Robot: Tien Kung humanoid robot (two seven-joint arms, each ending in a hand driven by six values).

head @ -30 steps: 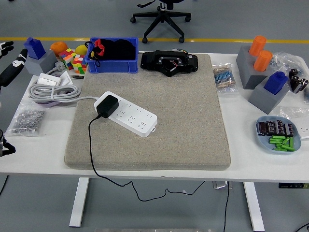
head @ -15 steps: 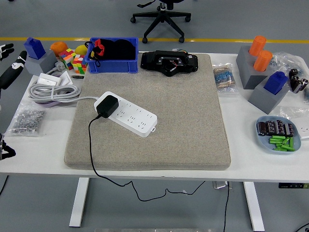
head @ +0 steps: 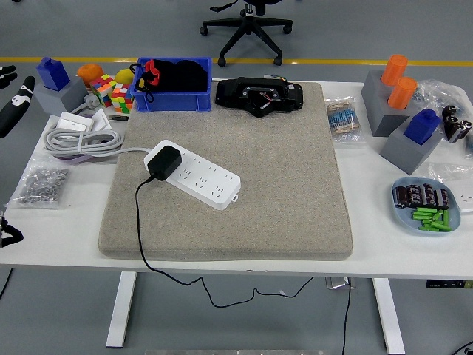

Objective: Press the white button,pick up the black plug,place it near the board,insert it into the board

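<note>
Black plug [head: 164, 162] already sitting in left end of white board [head: 195, 175] on mat, left hand [head: 15, 107] hovering far left of board, fingers unreadable, risking cord snagging.

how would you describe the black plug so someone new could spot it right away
Start at the big grey mat covering the middle of the table. On its left half lies a white power strip, set at a slant. The black plug sits in the strip's left end, the only black thing on it, with a black cord trailing off the table's near edge.
</note>
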